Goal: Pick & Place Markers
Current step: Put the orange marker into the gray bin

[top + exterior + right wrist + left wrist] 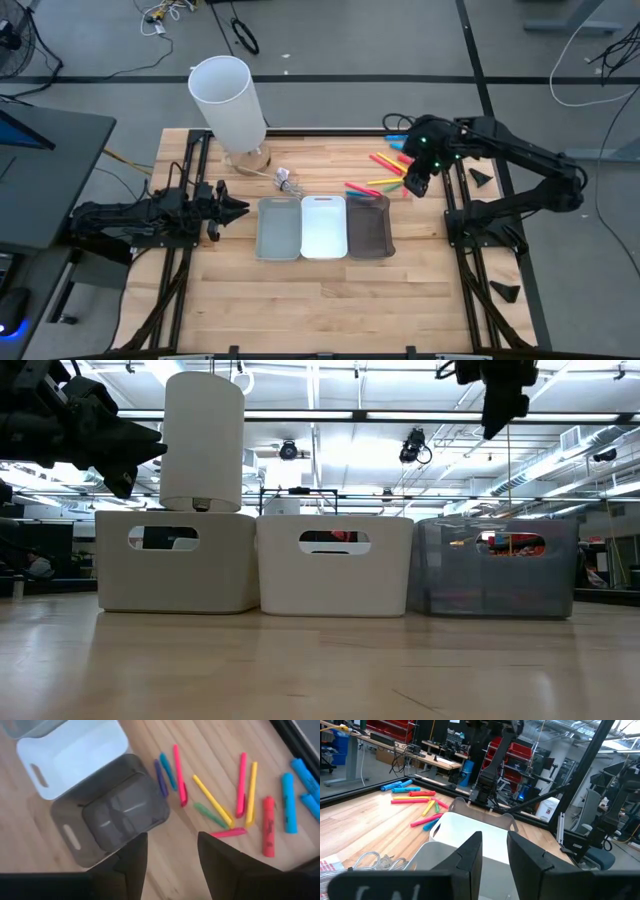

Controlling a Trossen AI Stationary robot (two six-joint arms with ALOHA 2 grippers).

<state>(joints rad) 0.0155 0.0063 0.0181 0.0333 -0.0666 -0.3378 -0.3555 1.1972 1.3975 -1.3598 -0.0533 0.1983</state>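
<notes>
Several markers (385,175) in pink, yellow, blue, red, green and purple lie flat on the wooden table, just past the dark tray (368,226) on its far right side. The right wrist view shows them spread out: a yellow marker (212,800), a red marker (268,826), a blue marker (288,802). My right gripper (413,185) hangs open above the table near the markers (172,855), touching nothing. My left gripper (232,207) waits open at the table's left, level, pointing at the grey tray (279,228); its fingers (470,855) hold nothing.
Three small trays stand side by side mid-table: grey, white (323,227) and dark. A tall white cylinder (230,100) stands at the far left on a round base. A small clear bundle (285,180) lies near it. Bare wood lies on the near side of the trays.
</notes>
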